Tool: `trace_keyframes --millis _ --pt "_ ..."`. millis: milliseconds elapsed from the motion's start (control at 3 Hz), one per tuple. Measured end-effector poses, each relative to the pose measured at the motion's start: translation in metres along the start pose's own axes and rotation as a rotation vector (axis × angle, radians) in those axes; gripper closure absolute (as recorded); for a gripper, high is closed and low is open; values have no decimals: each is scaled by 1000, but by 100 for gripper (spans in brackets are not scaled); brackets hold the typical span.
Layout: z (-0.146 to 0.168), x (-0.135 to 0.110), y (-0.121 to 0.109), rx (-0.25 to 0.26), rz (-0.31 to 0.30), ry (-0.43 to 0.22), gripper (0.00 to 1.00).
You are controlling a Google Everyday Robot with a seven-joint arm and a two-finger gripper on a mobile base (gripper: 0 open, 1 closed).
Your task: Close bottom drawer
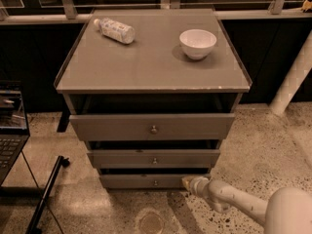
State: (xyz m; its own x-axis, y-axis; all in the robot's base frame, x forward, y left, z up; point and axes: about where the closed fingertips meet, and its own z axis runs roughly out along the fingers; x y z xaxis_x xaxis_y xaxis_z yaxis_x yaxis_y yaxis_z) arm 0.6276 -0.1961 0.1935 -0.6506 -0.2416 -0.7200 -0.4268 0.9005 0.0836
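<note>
The bottom drawer (146, 181) is the lowest, narrowest front of the grey-brown cabinet, with a small round knob (155, 183). It stands slightly pulled out, with a dark gap above it. My gripper (187, 182) is at the end of the white arm coming from the lower right, low near the floor. Its tip is at the right end of the bottom drawer's front, touching or nearly touching it.
The middle drawer (153, 158) and top drawer (152, 126) also stand pulled out. On the cabinet top (146, 62) lie a plastic bottle (115, 30) and a white bowl (197, 43). A laptop (9, 126) on a stand is at the left. A white post (292, 77) stands at the right.
</note>
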Motion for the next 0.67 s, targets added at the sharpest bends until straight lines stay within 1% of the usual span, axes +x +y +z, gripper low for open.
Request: trace_keyframes --millis 333,667 --pt "1 0 -1 9 4 -2 100" --pt "0 -5 -1 3 16 1 100"
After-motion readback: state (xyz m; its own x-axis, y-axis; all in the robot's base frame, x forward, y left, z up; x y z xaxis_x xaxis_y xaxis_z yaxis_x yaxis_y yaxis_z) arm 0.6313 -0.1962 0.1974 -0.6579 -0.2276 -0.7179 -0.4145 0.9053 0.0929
